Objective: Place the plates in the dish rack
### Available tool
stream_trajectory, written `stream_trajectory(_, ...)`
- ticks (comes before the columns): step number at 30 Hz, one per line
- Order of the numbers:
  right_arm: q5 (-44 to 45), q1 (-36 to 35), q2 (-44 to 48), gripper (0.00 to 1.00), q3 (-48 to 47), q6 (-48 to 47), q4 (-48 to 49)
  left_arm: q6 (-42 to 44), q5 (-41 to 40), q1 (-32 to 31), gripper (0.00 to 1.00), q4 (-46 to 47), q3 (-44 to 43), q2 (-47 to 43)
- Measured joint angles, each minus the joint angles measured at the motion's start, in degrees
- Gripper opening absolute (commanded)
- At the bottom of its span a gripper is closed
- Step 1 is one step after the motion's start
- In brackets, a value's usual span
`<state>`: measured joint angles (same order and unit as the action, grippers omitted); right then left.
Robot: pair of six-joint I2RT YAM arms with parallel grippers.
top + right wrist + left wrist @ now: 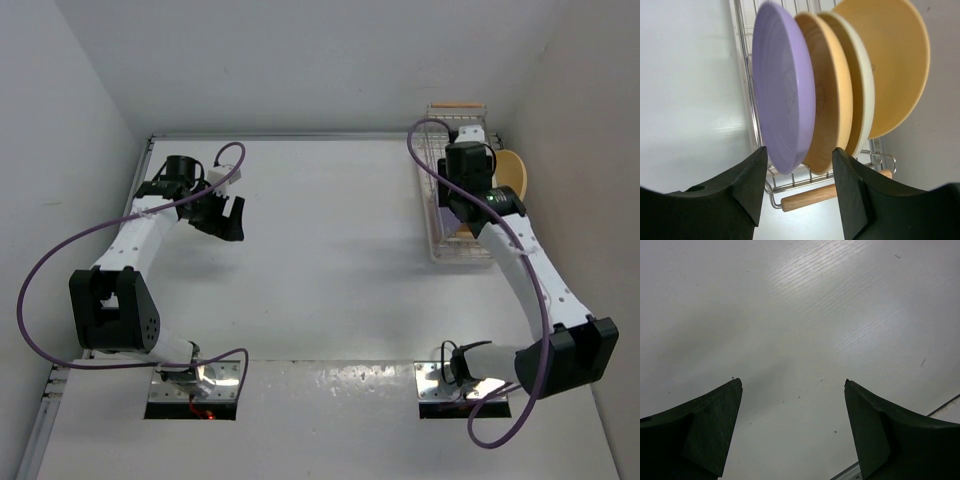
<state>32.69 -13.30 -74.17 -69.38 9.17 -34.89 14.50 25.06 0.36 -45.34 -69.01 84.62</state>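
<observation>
So all four plates are standing on edge in the dish rack point(747, 60) at the far right of the table point(690, 100): lavender plate point(782, 95) nearest the camera, then a yellow-orange one point(832, 100), the cream one point(865, 95), and the second yellow-orange plate point(895, 65) at the back. Looks basically done to me. The sketchy bit is the right gripper point(800, 148). Its jaws are parted and not squeezing anything, but they straddle the lavender plate's bottom rim, one finger right beside it. Pull out sideways or crooked and a finger could hook that rim and knock it into its neighbour, domino style. The left gripper point(792, 381) hangs wide open over bare table, well away.
</observation>
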Motion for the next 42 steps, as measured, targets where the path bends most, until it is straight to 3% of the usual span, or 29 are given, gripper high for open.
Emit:
stream_trajectory(2, -0.90, 0.33, 0.90, 0.58, -1.31, 0.20, -0.04, 0.00, 0.00, 0.00, 0.87, 0.00, 0.00, 0.00)
stream_trajectory(10, -9.86, 4.46, 7.04, 0.86, -4.17, 3.02, -1.22, 0.00, -0.72, 0.00, 0.87, 0.00, 0.00, 0.00)
stream_trajectory(17, -14.78, 9.60, 25.66, 0.99, 4.74, 6.10, -1.07, 0.02, -2.54, 0.15, 0.87, 0.04, 0.00, 0.00)
stream_trajectory(23, -17.22, 9.79, 37.77, 0.99, 15.19, 6.32, -4.20, 0.00, -3.69, 0.33, 0.87, 0.72, 0.00, 0.00)
stream_trajectory(33, -17.97, 9.79, 54.62, 0.99, 23.80, 13.57, -11.87, -0.04, -6.14, 0.39, 0.87, 3.72, 4.66, -0.13)
stream_trajectory(42, -18.25, 9.79, 58.75, 0.99, 25.94, 17.90, -16.72, -0.22, -6.49, 0.39, 0.87, 5.14, 7.23, -3.89)
